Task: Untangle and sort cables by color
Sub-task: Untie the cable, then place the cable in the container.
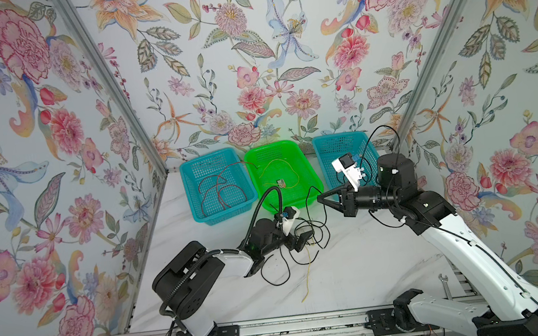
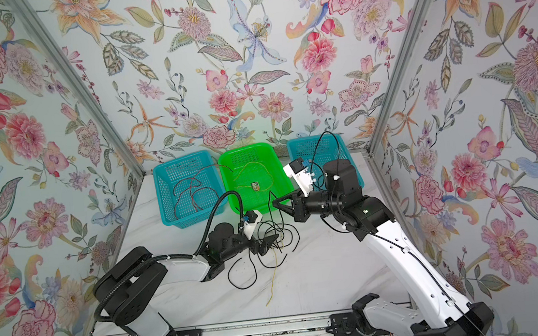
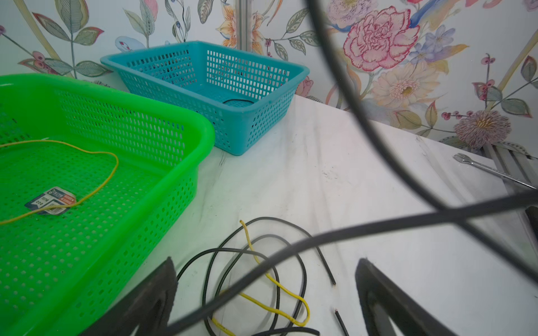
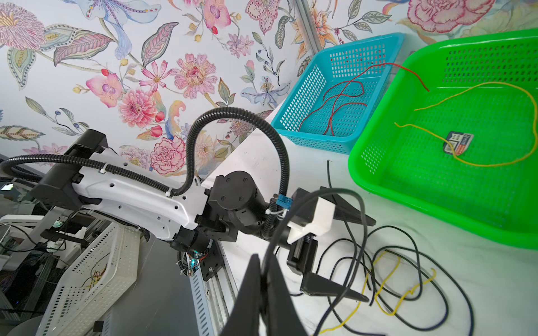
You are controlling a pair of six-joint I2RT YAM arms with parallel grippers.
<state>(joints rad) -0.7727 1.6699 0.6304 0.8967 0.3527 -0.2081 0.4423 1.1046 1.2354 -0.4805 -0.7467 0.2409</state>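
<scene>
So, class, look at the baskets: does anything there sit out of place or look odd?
Yes. One red cable in the blue basket ends outside it: its tip crosses the rim and reaches into the green basket, where a yellow cable lies. A small printed label also lies in the green basket, under the yellow cable.

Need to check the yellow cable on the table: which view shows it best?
Left wrist: the yellow cable lies close and sharp, woven through black cables. Right wrist shows it farther off. In both top views, only a thin strand.
</scene>
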